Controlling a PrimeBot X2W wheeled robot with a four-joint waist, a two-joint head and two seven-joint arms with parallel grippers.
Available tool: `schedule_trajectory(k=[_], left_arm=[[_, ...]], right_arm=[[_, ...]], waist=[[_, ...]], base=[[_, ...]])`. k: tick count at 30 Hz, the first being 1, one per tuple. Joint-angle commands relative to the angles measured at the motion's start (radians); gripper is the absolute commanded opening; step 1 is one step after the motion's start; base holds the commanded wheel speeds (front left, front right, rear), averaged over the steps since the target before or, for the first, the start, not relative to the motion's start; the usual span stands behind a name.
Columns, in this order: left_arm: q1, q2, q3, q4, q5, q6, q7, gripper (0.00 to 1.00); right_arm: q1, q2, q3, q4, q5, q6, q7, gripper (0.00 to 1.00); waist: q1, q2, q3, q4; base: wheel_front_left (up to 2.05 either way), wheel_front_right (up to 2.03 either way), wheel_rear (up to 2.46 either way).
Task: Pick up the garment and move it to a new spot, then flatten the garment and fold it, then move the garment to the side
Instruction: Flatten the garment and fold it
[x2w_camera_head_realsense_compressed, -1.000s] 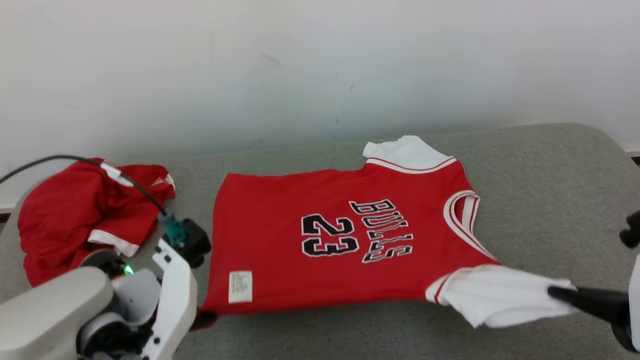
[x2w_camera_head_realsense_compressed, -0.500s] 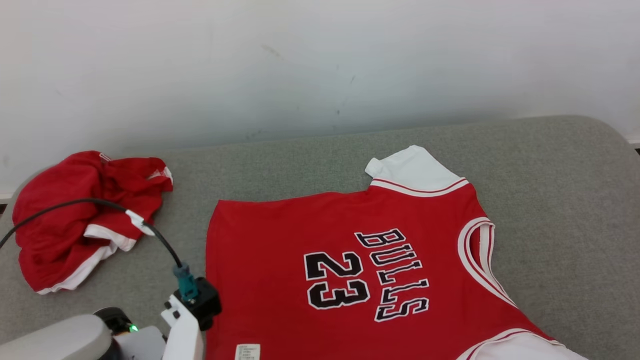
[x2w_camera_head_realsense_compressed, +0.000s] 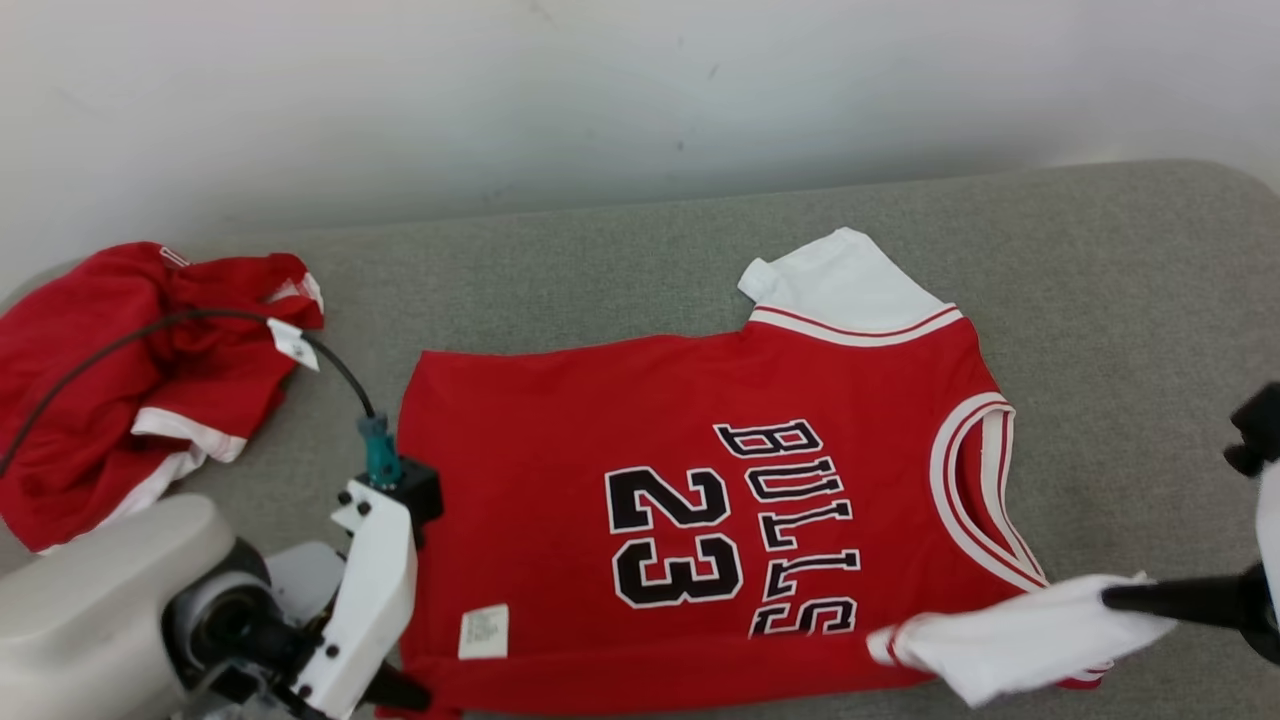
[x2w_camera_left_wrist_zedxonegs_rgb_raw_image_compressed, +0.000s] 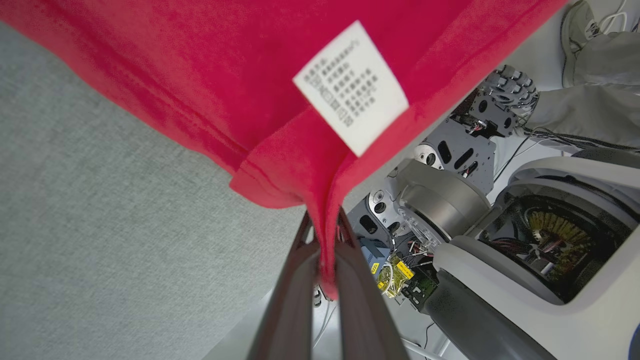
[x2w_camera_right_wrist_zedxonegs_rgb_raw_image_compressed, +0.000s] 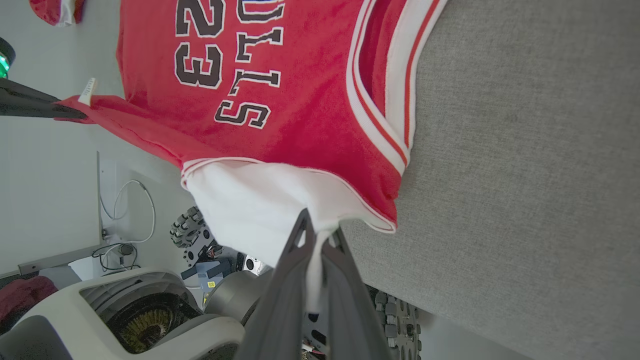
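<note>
The garment (x2w_camera_head_realsense_compressed: 700, 420) is a red jersey with black "BULLS 23" lettering and white sleeves, spread face up on the grey table (x2w_camera_head_realsense_compressed: 1120, 300). Its near edge is lifted and stretched between both grippers. My left gripper (x2w_camera_head_realsense_compressed: 405, 695) is shut on the red hem corner, close to the white care label (x2w_camera_head_realsense_compressed: 483, 632). The left wrist view shows red cloth (x2w_camera_left_wrist_zedxonegs_rgb_raw_image_compressed: 280, 125) pinched between that gripper's (x2w_camera_left_wrist_zedxonegs_rgb_raw_image_compressed: 322, 245) fingers. My right gripper (x2w_camera_head_realsense_compressed: 1112, 598) is shut on the white near sleeve (x2w_camera_head_realsense_compressed: 1010, 640). In the right wrist view, that gripper's (x2w_camera_right_wrist_zedxonegs_rgb_raw_image_compressed: 317, 235) fingers clamp the white sleeve (x2w_camera_right_wrist_zedxonegs_rgb_raw_image_compressed: 240, 200).
A second red garment (x2w_camera_head_realsense_compressed: 130, 370) with white trim lies crumpled at the table's left end, with my left arm's black cable (x2w_camera_head_realsense_compressed: 120, 335) arching over it. A white wall (x2w_camera_head_realsense_compressed: 600, 90) runs behind the table. The robot's base (x2w_camera_left_wrist_zedxonegs_rgb_raw_image_compressed: 525, 240) and a person's shoe (x2w_camera_left_wrist_zedxonegs_rgb_raw_image_compressed: 577, 25) show below the table edge.
The head camera has moved, so the whole picture has shifted and both grippers are back in view. Both grips on the jersey hold as before.
</note>
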Motion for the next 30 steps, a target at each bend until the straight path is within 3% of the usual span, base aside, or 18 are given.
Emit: schedule_trajectory(k=[1,11,12,13,15,16,17,19,20,21,26,30], left_arm=[[-0.015,-0.005,0.000,0.017,0.000,-0.004,0.013,0.00],[-0.092,-0.072,0.007,0.188,0.032,-0.038,0.026,0.00],[-0.097,-0.079,0.007,0.201,0.035,-0.041,0.022,0.00],[-0.101,-0.087,0.009,0.214,0.037,-0.043,0.015,0.00],[-0.107,-0.100,0.010,0.243,0.046,-0.048,-0.001,0.00],[-0.110,-0.104,0.008,0.256,0.054,-0.050,-0.005,0.04],[-0.114,-0.108,0.007,0.268,0.063,-0.051,-0.014,0.27],[-0.116,-0.119,0.006,0.291,0.070,-0.054,-0.028,0.91],[-0.114,-0.123,0.005,0.300,0.074,-0.056,-0.031,1.00],[-0.113,-0.126,0.004,0.309,0.078,-0.057,-0.039,1.00],[-0.098,-0.136,0.005,0.321,0.090,-0.060,-0.094,1.00],[-0.092,-0.129,0.018,0.302,0.114,-0.060,-0.189,1.00]], right_arm=[[-0.020,0.021,0.002,0.028,0.010,0.000,0.012,0.00],[-0.142,0.264,0.004,0.368,0.002,0.000,0.065,0.00],[-0.148,0.282,0.004,0.393,-0.001,0.000,0.066,0.04],[-0.154,0.302,0.004,0.416,-0.004,0.000,0.062,0.15],[-0.165,0.338,0.004,0.458,-0.010,0.000,0.052,0.22],[-0.168,0.352,0.004,0.480,-0.016,0.000,0.043,0.27],[-0.170,0.366,0.004,0.499,-0.024,0.000,0.037,0.31],[-0.172,0.394,0.004,0.533,-0.038,0.000,0.021,0.43],[-0.172,0.406,0.004,0.547,-0.041,0.000,0.007,0.80],[-0.170,0.418,0.004,0.560,-0.040,0.000,-0.005,1.00],[-0.153,0.445,0.002,0.588,-0.073,0.000,-0.102,1.00],[-0.135,0.444,-0.025,0.563,-0.125,0.000,-0.264,1.00]], waist=[[-0.0001,-0.0001,0.009,-0.004],[-0.0001,-0.0001,0.062,-0.015],[-0.0001,-0.0001,0.070,-0.015],[-0.0001,-0.0001,0.076,-0.014],[-0.0001,-0.0001,0.085,-0.014],[-0.0001,-0.0001,0.088,-0.014],[-0.0001,-0.0001,0.090,-0.014],[-0.0001,-0.0001,0.091,-0.015],[-0.0001,-0.0001,0.088,-0.015],[-0.0001,-0.0001,0.083,-0.015],[-0.0001,-0.0001,0.041,-0.012],[-0.0001,-0.0001,-0.006,-0.009]], base=[[0.00,0.00,0.00],[0.00,0.00,0.00],[0.00,0.00,0.00],[0.00,0.00,0.00],[0.00,0.00,0.00],[0.00,0.00,0.00],[0.00,0.00,0.00],[0.00,0.00,0.00],[0.00,0.00,0.00],[0.00,0.00,0.00],[0.00,0.00,0.00],[0.00,0.00,0.00]])
